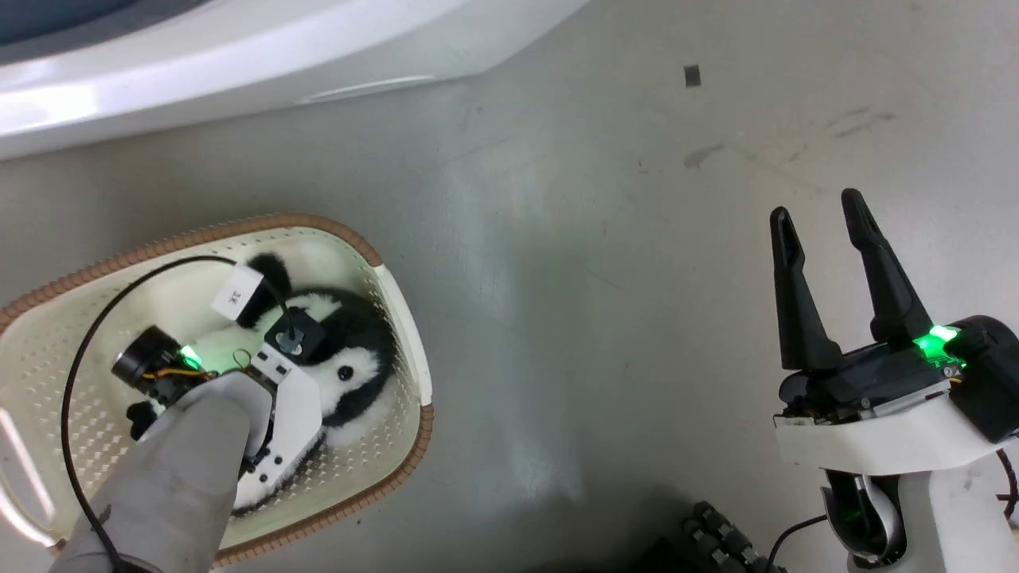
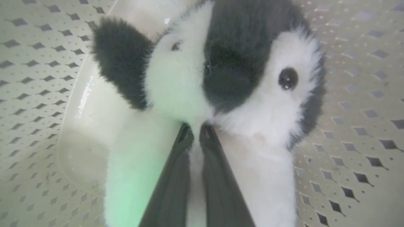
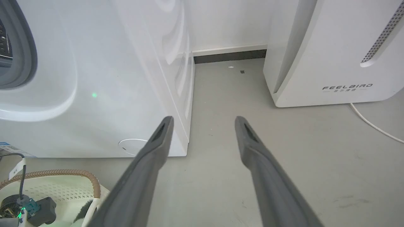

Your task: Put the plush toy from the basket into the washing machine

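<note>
2 fingers of the left gripper pinch the plush toy in the basket; the right gripper is spread.

The fluffy panda plush toy is white with a black ear and head patches, partly tinted green. The rounded perforated plastic basket is cream-white, dotted with diamond-shaped holes, its braided rim brown. The large front-loading washing machine is glossy white, its gasket grey. The smooth floor is pale grey. The long-fingered right claw is black.
</note>
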Available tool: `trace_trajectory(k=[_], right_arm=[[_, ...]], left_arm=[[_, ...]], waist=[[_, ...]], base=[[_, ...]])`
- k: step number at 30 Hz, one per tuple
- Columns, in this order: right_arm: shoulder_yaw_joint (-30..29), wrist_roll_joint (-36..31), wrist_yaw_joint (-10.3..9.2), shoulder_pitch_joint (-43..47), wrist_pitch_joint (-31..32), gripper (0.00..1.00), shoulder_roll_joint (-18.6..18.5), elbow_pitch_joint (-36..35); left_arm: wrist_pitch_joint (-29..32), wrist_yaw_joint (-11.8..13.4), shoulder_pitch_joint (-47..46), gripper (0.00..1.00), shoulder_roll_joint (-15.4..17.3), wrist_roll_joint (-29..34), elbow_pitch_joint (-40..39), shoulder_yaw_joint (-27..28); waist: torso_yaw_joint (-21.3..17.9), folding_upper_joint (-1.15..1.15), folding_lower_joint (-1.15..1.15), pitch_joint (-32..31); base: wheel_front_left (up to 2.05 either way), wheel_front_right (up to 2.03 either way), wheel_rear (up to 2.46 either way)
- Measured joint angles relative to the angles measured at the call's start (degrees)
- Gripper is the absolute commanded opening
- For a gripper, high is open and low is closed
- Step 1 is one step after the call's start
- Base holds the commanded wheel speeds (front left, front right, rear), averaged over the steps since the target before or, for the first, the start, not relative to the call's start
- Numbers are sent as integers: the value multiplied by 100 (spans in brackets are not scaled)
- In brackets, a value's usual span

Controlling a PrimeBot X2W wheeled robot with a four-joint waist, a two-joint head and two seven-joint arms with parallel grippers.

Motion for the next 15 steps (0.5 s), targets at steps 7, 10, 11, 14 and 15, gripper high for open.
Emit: trace_trajectory(k=[7,10,11,14,15], right_arm=[[-24,-63,0,1,-1,100,0,45],[-52,-151,0,5,-1,100,0,69],[-67,-159,0,11,-1,100,0,88],[-96,-201,0,30,-1,100,0,165],[-110,-210,0,37,-1,100,0,183]], left_arm=[[-382,24,177,0,-4,-263,34,25],[-823,170,296,0,-11,-268,4,30],[-946,213,338,0,-25,-285,-3,40],[-1212,297,516,0,-89,-461,-36,132],[-1272,324,588,0,-116,-524,-62,174]], waist=[[110,0,0,-303],[169,0,0,-479],[192,0,0,-544],[262,0,-1,-778],[287,0,0,-863]], base=[[0,0,0],[0,0,0],[0,0,0],[0,0,0],[0,0,0]])
